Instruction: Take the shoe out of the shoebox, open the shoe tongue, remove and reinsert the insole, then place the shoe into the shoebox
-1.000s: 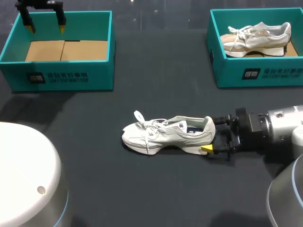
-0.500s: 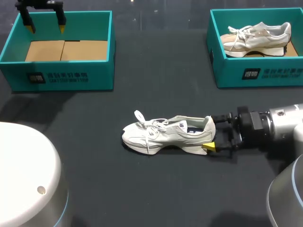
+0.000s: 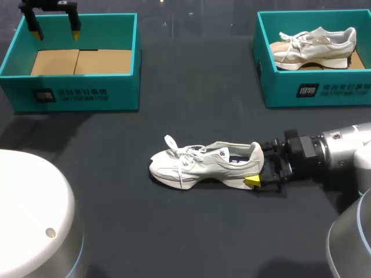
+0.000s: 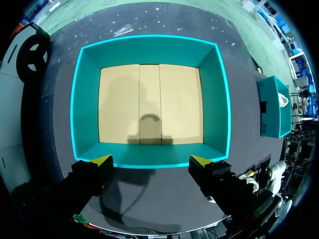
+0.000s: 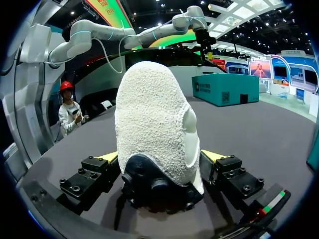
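The white shoe [image 3: 200,165] lies out in the frame's middle, and the right gripper [image 3: 259,169], open around its heel, should next squeeze so the tongue can be opened.

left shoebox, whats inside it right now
Only a bare cardboard floor: the left wrist view looks straight down into the left shoebox and shows no shoe in it. Whatever lies under that floor is covered.

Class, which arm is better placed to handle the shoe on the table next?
Probably right: its jaws flank the heel of the shoe; the left jaws hang over the empty shoebox, far away.
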You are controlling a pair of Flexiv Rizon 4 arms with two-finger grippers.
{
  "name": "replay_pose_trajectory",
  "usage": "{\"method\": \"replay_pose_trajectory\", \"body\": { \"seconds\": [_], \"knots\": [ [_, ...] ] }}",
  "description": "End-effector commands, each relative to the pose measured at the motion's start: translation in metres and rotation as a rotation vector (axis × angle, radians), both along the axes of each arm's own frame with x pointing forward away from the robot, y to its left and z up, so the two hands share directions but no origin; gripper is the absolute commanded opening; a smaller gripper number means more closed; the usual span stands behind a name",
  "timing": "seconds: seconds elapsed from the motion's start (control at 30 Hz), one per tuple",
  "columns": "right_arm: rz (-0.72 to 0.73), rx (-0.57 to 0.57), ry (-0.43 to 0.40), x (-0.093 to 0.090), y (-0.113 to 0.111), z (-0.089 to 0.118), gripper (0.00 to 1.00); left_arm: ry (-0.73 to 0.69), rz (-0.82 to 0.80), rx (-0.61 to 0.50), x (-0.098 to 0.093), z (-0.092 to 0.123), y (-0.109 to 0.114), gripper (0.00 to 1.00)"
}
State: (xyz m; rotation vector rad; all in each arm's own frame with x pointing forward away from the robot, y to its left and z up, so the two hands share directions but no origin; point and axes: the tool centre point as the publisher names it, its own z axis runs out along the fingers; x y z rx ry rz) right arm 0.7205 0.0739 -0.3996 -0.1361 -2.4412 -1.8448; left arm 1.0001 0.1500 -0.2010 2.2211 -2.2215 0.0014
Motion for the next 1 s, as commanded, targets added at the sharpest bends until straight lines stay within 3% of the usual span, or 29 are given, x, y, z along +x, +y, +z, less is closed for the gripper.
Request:
{"method": "replay_pose_trajectory", "body": {
  "seconds": [0.03, 0.37, 0.47, 0.63, 0.8, 1.0],
  "knots": [
    [-0.005, -0.004, 0.0, -0.005, 0.004, -0.001, 1.0, 0.0, 0.0, 0.001, 0.0, 0.001, 0.0, 1.0],
    [-0.009, -0.02, -0.001, -0.008, 0.015, -0.001, 0.98, 0.0, 0.0, 0.001, 0.0, 0.001, 0.0, 1.0],
    [-0.014, -0.023, 0.0, -0.008, 0.016, -0.003, 0.93, 0.0, 0.0, 0.001, 0.0, 0.001, 0.0, 1.0],
    [-0.042, -0.028, -0.003, -0.007, 0.015, -0.005, 0.95, 0.0, 0.0, 0.001, 0.0, 0.001, 0.0, 1.0],
    [-0.061, -0.018, -0.008, -0.007, 0.013, -0.006, 0.89, 0.0, 0.0, 0.001, 0.0, 0.001, 0.0, 1.0],
    [-0.073, -0.009, -0.029, -0.008, 0.013, -0.006, 1.0, 0.0, 0.0, 0.001, 0.0, 0.001, 0.0, 1.0]
  ]
}}
